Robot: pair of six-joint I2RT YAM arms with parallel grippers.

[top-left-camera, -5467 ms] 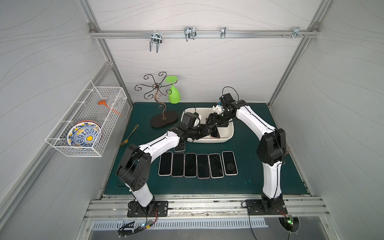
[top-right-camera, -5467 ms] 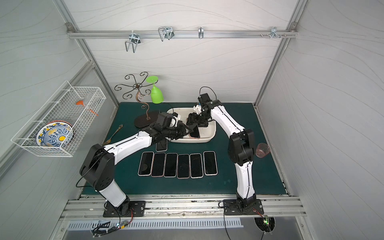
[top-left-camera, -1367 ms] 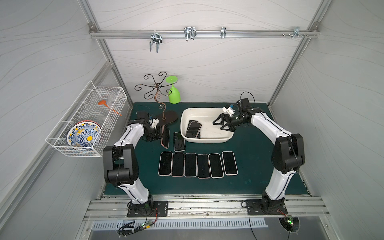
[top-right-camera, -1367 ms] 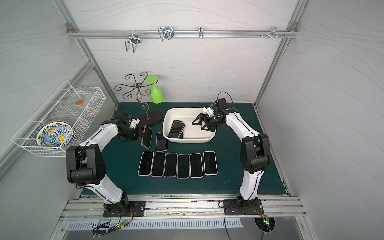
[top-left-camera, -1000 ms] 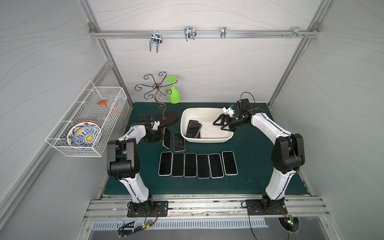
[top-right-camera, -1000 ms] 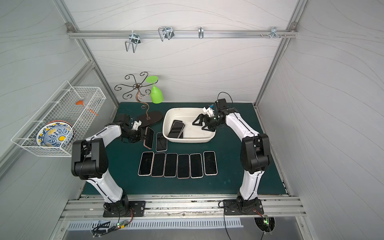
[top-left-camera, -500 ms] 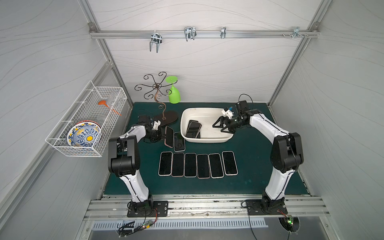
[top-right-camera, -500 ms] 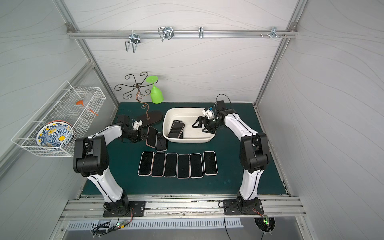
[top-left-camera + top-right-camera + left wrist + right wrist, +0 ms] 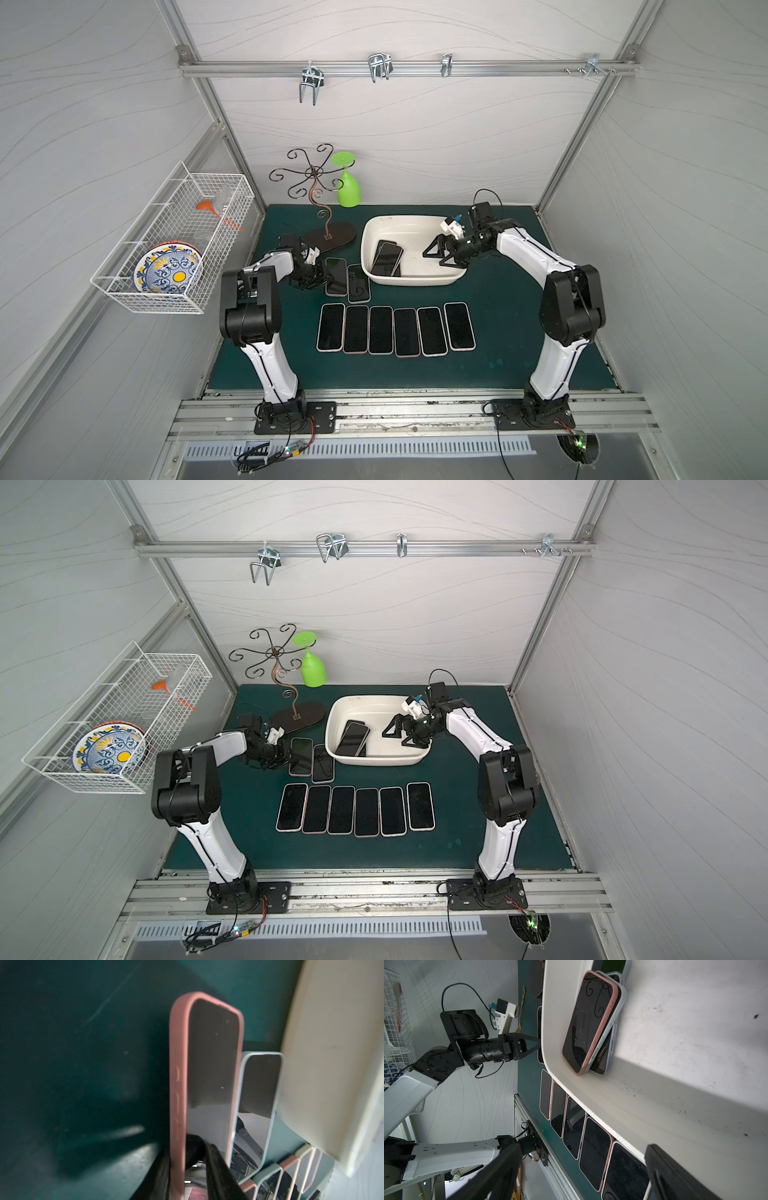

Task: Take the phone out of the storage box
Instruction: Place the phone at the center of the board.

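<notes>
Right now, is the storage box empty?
No, a pink-cased phone lies atop other phones inside the storage box.

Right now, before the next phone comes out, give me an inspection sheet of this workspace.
Surface: dark green mat, faint marks.
Job's things: storage box holds stacked phones; row of six phones on the mat, pale-cased phone behind it.
Clutter: scroll stand with an upside-down green goblet.
Grippers: right gripper open over the box; left gripper at the pink-cased phone's end, grip unclear.
Cables: black loop at right wrist; wires by front rail.
Surroundings: wire basket holding a patterned plate; hook rail.
</notes>
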